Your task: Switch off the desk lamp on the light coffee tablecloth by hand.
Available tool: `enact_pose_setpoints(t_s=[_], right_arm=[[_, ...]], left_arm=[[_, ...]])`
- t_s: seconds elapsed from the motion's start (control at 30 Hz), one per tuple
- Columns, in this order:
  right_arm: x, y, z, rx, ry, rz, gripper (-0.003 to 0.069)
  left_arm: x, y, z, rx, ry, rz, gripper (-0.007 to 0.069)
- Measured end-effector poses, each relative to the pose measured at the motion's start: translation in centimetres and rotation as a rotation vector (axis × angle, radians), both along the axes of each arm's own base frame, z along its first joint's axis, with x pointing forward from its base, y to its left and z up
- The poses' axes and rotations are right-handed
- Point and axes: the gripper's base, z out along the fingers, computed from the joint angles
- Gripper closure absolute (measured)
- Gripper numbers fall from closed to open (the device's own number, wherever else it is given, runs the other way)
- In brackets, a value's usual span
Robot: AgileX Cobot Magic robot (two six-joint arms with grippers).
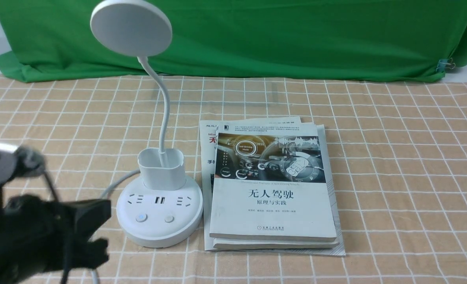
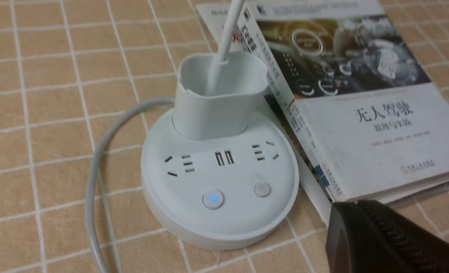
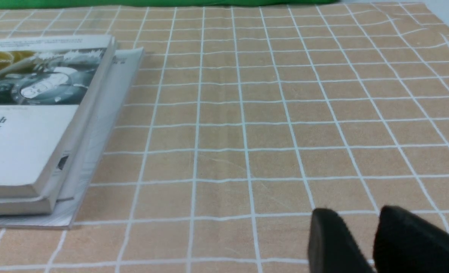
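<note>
The white desk lamp (image 1: 160, 215) stands on the light coffee tablecloth (image 1: 395, 157), its disc head (image 1: 131, 27) raised on a thin neck above the pen cup (image 1: 161, 167). Its round base (image 2: 220, 189) carries two buttons; the one nearer the cord (image 2: 213, 199) glows blue, the other (image 2: 262, 189) is dark. My left arm (image 1: 40, 232) is blurred at the lower left, beside the base. The left gripper (image 2: 351, 204) is shut and empty, to the left of the base. My right gripper (image 3: 355, 218) hangs over bare cloth, with a narrow gap between its fingers.
A stack of books (image 1: 272, 197) lies right against the lamp base on its right side. The lamp's white cord (image 2: 91, 182) loops over the cloth on the left of the base. A green backdrop cloth (image 1: 276, 35) hangs along the far edge.
</note>
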Motion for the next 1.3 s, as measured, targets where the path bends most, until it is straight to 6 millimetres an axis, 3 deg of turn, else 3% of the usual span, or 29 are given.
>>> enact_pose_setpoints(t_s=[0.23, 0.43, 0.9, 1.1, 1.3], right_arm=[[0.0, 0.0, 0.0, 0.000, 0.000, 0.000, 0.0416], [0.0, 0.0, 0.0, 0.000, 0.000, 0.000, 0.0416], [0.0, 0.0, 0.0, -0.002, 0.000, 0.000, 0.0416], [0.0, 0.0, 0.0, -0.002, 0.000, 0.000, 0.0416], [0.0, 0.0, 0.0, -0.008, 0.000, 0.001, 0.0416]], left_arm=[[-3.1, 1.4, -2.7, -0.029, -0.076, 0.012, 0.0629], [-3.6, 1.6, -4.5, -0.010, -0.037, 0.012, 0.0629], [-3.4, 1.9, -3.8, 0.015, -0.166, 0.021, 0.0628], [-4.5, 3.6, -4.2, -0.001, -0.265, 0.148, 0.0628], [-6.3, 5.5, -6.2, -0.005, -0.365, 0.341, 0.0628]])
